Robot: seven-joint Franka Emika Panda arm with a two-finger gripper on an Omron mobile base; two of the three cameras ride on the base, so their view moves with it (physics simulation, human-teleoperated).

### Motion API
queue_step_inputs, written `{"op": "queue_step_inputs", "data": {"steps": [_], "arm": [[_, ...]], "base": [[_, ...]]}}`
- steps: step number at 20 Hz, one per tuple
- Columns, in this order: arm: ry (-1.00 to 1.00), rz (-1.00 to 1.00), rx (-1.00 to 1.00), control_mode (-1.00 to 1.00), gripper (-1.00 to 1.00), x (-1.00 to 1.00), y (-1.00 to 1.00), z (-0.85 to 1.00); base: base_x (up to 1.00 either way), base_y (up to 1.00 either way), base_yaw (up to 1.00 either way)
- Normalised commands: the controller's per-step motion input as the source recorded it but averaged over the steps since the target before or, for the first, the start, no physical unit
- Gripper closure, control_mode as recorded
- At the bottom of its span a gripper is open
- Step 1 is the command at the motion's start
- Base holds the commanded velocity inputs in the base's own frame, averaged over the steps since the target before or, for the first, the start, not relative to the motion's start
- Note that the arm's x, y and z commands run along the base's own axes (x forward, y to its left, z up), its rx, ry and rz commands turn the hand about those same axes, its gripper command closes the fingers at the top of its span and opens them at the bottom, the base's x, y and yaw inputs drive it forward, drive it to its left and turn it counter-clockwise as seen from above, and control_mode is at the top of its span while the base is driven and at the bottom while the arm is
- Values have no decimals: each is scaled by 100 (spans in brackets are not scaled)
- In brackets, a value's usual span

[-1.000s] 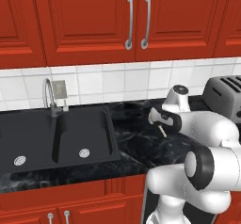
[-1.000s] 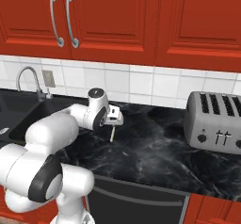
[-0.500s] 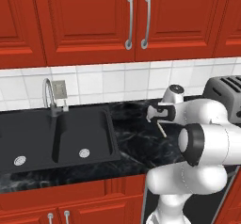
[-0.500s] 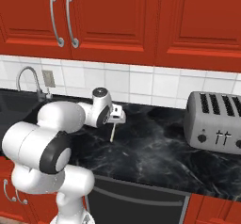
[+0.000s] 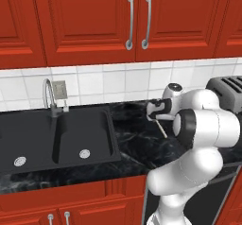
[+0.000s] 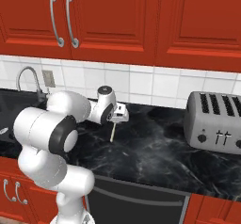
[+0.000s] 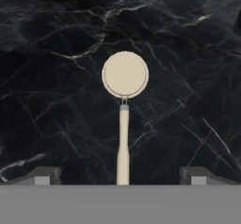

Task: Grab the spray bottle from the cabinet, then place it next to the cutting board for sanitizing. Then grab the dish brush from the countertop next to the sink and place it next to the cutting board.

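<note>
Jaws spread wide, gripper (image 7: 120, 176) hovering empty above the black marble bench (image 7: 56, 100). Dish brush (image 7: 124, 105) lying flat on the bench straight below, handle running between the two fingertips (image 7: 44, 175), round cream head just beyond them. Sink (image 5: 56, 134) well off to the gripper's side; toaster (image 6: 214, 122) well apart on the other.

Open black counter around the dish brush

The dish brush (image 7: 123, 119) lies alone on bare counter (image 6: 155, 152), free room on every side of its handle between the wide-spread fingertips (image 7: 44, 175). The sink (image 5: 56, 136) and faucet (image 5: 48, 96) stand well apart on one side, the toaster (image 6: 214, 122) well apart on the other.
</note>
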Motion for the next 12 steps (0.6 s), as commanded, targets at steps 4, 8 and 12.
{"op": "queue_step_inputs", "data": {"steps": [4,8,12], "arm": [[4,0,0,-100,-100,12,0,-21],[5,0,0,-100,-100,12,0,-25],[3,0,0,-100,-100,8,0,-17]], "base": [[0,0,0],[0,0,0],[0,0,0]]}}
